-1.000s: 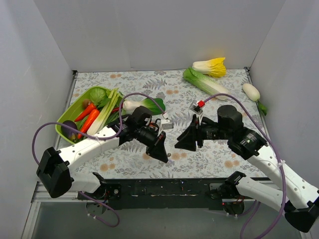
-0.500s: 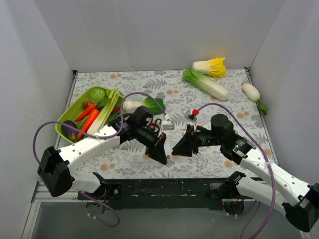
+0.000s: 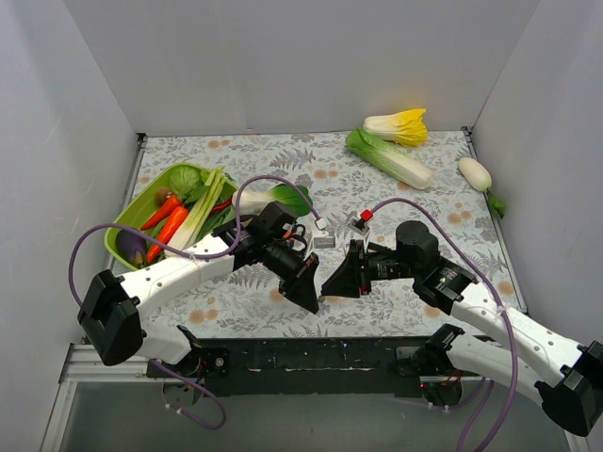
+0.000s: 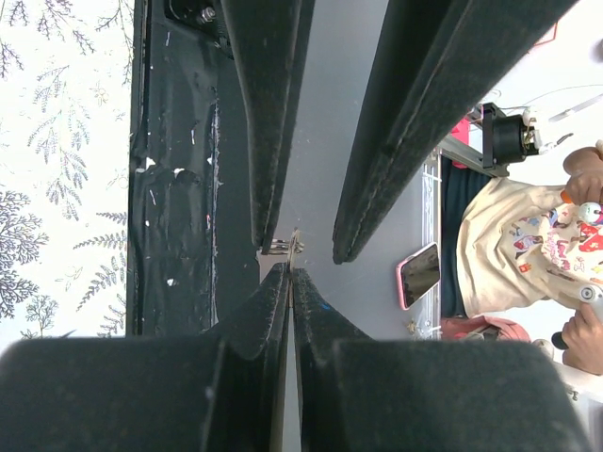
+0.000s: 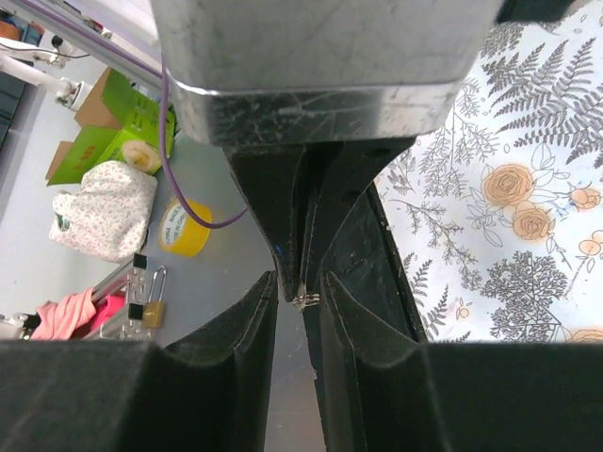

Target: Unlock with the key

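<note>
My left gripper (image 3: 317, 303) hangs over the table's front edge, shut on a small metal key (image 4: 287, 247). Only the key's ringed end shows past the fingertips. It also shows in the right wrist view (image 5: 307, 300). My right gripper (image 3: 328, 282) faces it tip to tip and is open. Its fingers (image 5: 268, 311) stand on either side of the key's end. In the left wrist view the key's end sits between the right gripper's fingers (image 4: 415, 122). A brass padlock (image 5: 155, 303) lies off the table, below.
A green tray (image 3: 122, 235) with carrots and greens stands at the left. A bok choy (image 3: 278, 198) lies mid-table. A napa cabbage (image 3: 388, 158), a yellow cabbage (image 3: 398, 125) and a white radish (image 3: 476, 173) lie at the back right. The black front rail (image 3: 311, 353) is beneath the grippers.
My right gripper has moved left and down towards the left gripper, and its open fingers now straddle the key's end. The left gripper has barely moved.
</note>
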Action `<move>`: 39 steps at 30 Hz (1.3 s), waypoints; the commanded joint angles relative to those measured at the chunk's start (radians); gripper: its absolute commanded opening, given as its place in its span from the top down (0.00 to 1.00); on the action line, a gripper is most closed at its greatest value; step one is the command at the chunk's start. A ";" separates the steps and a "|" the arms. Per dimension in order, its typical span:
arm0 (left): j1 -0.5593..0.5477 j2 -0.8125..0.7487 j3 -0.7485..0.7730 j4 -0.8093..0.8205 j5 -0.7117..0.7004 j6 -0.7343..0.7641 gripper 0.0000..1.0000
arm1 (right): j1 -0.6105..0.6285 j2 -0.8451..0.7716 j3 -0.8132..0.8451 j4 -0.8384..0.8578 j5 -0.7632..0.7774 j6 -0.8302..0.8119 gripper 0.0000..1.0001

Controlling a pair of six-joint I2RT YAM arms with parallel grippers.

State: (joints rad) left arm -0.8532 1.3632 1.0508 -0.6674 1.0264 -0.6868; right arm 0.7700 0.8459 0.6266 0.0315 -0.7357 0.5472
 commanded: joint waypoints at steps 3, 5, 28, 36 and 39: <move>-0.007 -0.001 0.041 0.000 0.014 0.018 1.00 | 0.038 0.013 -0.016 0.031 0.032 -0.006 0.69; -0.007 -0.004 0.041 -0.001 0.011 0.018 1.00 | 0.046 0.015 -0.018 0.031 0.035 -0.006 0.69; -0.009 -0.061 0.015 0.089 -0.147 -0.011 1.00 | 0.072 0.038 -0.025 0.027 0.061 -0.001 0.99; -0.007 -0.108 -0.001 0.153 -0.290 -0.052 0.49 | 0.072 0.002 -0.019 -0.063 0.209 -0.024 0.99; -0.007 -0.142 -0.032 0.216 -0.344 -0.080 0.22 | 0.069 -0.031 -0.034 -0.088 0.340 -0.030 0.99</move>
State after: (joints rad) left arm -0.8639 1.3083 1.0466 -0.5549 0.7773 -0.7303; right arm 0.8356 0.8623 0.6044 -0.0212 -0.5503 0.5419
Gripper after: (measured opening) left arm 0.687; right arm 0.021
